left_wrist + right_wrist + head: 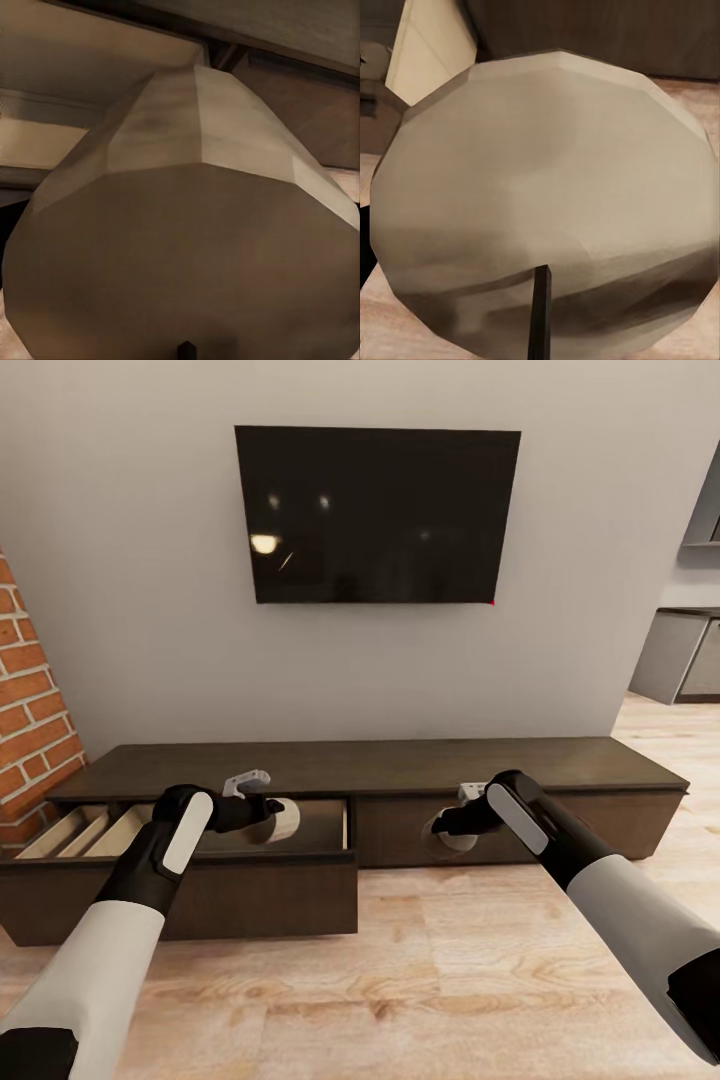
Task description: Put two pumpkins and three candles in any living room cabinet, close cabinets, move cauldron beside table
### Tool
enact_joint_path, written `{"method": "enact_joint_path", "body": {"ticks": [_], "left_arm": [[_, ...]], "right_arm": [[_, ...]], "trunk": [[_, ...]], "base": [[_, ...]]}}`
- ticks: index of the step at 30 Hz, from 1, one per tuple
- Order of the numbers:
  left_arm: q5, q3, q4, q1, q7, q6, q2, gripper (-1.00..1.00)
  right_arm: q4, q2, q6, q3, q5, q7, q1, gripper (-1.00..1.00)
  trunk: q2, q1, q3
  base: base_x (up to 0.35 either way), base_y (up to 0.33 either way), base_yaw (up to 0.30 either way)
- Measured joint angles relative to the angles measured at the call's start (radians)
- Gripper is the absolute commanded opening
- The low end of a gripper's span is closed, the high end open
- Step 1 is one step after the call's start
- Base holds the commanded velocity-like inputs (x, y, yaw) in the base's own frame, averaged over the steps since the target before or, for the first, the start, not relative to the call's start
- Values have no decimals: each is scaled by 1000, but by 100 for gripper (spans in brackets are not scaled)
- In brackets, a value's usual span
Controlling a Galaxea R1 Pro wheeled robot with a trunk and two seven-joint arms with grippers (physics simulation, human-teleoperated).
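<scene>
Two candles, one per arm. Left fingers (272, 812) apparently clamped on a beige candle (286, 820) above the open drawer (200, 900) of the low dark cabinet (560, 760). Right fingers (452, 828) gripping another candle (448, 832) before the closed drawer front.

The long dark-brown cabinet (400, 765) stands on the pale wooden floor (400, 980) against the wall. Its left drawer (190, 895) is pulled out and shows pale wooden dividers (85, 828) inside.
</scene>
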Motion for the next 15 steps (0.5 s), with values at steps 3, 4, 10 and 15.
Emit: {"method": "enact_joint_path", "body": {"ticks": [3, 4, 10, 15], "left_arm": [[-1, -1, 0, 0, -4, 12, 2, -100], [2, -1, 1, 0, -6, 17, 2, -100], [-5, 1, 143, -1, -8, 28, 6, -100], [-10, 2, 347, -16, -10, 29, 8, -100]], "right_arm": [[-32, 1, 0, 0, 0, 1, 0, -100], [-44, 1, -1, 0, -13, 1, 0, -100], [-72, -2, 0, -4, -93, 2, -1, -100], [-74, -5, 0, 2, -232, -1, -19, -100]], "trunk": [[0, 0, 0], [0, 0, 0], [0, 0, 0], [0, 0, 0]], "base": [[1, 0, 0], [0, 0, 0], [0, 0, 0], [0, 0, 0]]}}
